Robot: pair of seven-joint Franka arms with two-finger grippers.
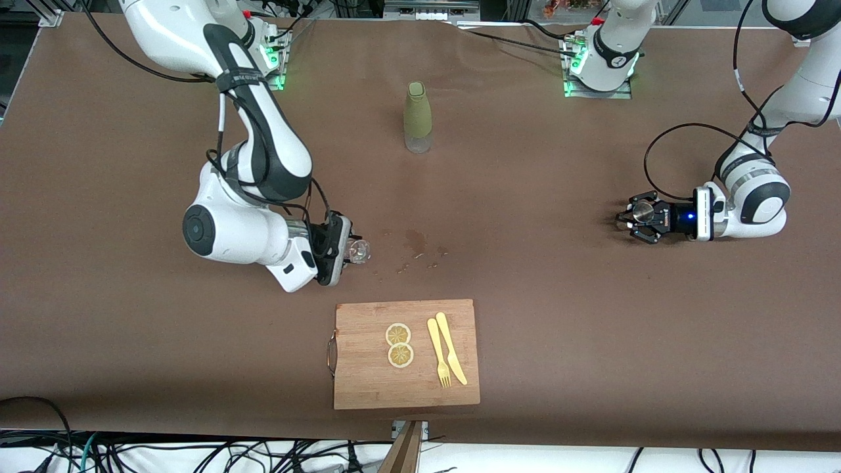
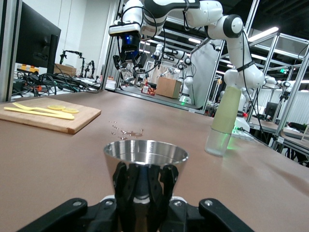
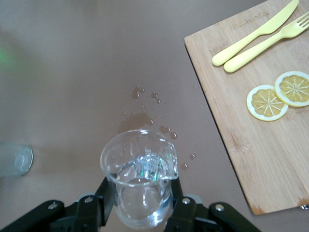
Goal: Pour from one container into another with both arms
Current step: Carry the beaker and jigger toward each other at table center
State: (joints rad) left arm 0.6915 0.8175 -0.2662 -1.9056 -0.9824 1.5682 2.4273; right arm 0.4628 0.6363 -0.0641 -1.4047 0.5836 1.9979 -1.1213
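Jaws pinched on a tiny clear glass cup [image 1: 359, 250], the right gripper [image 1: 341, 248] carries it above the brown table [image 1: 131, 341], over bare cloth just short of a patch of spilled drops [image 1: 415, 251]. The right wrist view shows the cup [image 3: 138, 176] upright between the fingers [image 3: 107, 199], its spout pointing to the right and some clear liquid in the bottom; holding it level keeps that liquid in until the pour.

Nearer the front camera lies a wooden cutting board [image 1: 368, 381] with two lemon slices [image 1: 399, 345] and a yellow knife and fork [image 1: 445, 351], none of it part of the pour. A tall olive-green bottle [image 1: 418, 117] stands farther from the camera, toward the arm bases, also untouched.

Toward the left arm's end of the table, the left gripper [image 1: 640, 215] is closed around the waist of a small steel jigger [image 1: 642, 211], held low over the cloth. From the left wrist view its open bowl [image 2: 146, 153] faces up, a ready receiver. The two containers are well apart, so the arms likely must meet before any tilt, probably near the wet patch.
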